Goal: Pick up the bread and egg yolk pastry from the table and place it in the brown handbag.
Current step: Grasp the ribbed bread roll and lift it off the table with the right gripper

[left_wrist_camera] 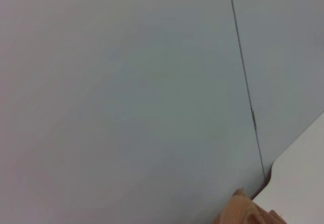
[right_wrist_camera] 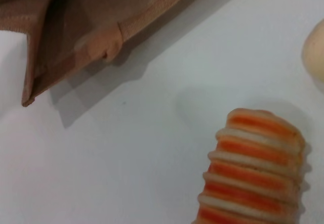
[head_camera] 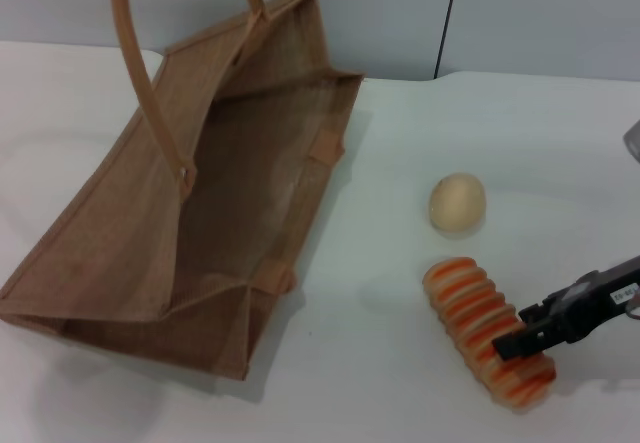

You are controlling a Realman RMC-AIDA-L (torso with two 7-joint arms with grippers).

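Note:
The bread (head_camera: 483,325), a ridged cream loaf with orange stripes, lies on the white table at the front right; it also shows at the lower right of the right wrist view (right_wrist_camera: 253,173). My right gripper (head_camera: 515,329) reaches in from the right and hovers over the loaf's near end, open, its two dark fingers apart. The egg yolk pastry (head_camera: 457,203), a small pale tan dome, sits just beyond the bread, and its edge (right_wrist_camera: 315,52) shows in the right wrist view. The brown handbag (head_camera: 120,243) stands open on the left with its tan handles up. My left gripper is out of view.
Bare white table (head_camera: 380,293) separates the handbag from the two foods. A grey wall (head_camera: 520,13) runs behind the table. The left wrist view shows that wall (left_wrist_camera: 126,92), a corner of the handbag (left_wrist_camera: 243,211) and a strip of table (left_wrist_camera: 304,183).

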